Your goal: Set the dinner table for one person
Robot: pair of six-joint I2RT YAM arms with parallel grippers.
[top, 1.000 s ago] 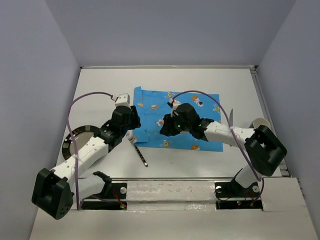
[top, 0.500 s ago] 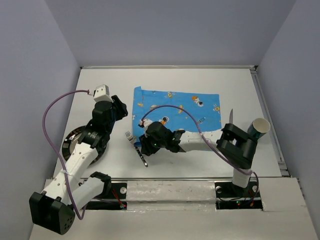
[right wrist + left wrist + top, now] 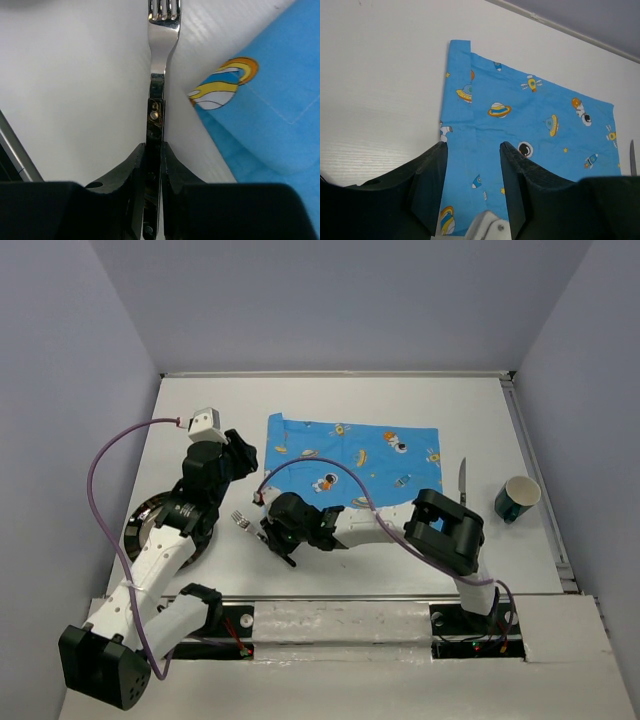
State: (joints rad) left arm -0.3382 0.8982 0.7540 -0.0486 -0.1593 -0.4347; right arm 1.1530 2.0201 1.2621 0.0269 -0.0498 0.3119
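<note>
1. Our right gripper [image 3: 153, 150] is clamped tight on the handle of the fork [image 3: 162, 55]. The tines stick straight out ahead of the fingers, over bare white tabletop. We can't tell if the fork is touching the surface or just off it.
2. The blue space-print mat [image 3: 350, 465] lies just beside that gripper. Its near left corner is right next to the fingers, and the fork isn't on it.
3. Our left gripper [image 3: 472, 150] has its jaws apart with nothing between them. The mat's left edge is ahead of it and below.
4. On containers, a green cup [image 3: 518, 498] stands upright, well away from both grippers, out past the right arm's elbow. From above we can't make out whether anything's in it.
5. A dark-rimmed plate [image 3: 138, 532] sits behind the left gripper, under that arm. The arm covers most of it, so we can't say what's on it.
6. A knife [image 3: 462, 480] lies between the mat and the cup, well apart from the right gripper.
7. The dinner table [image 3: 200, 410] spreads under both grippers and carries all of this.
</note>
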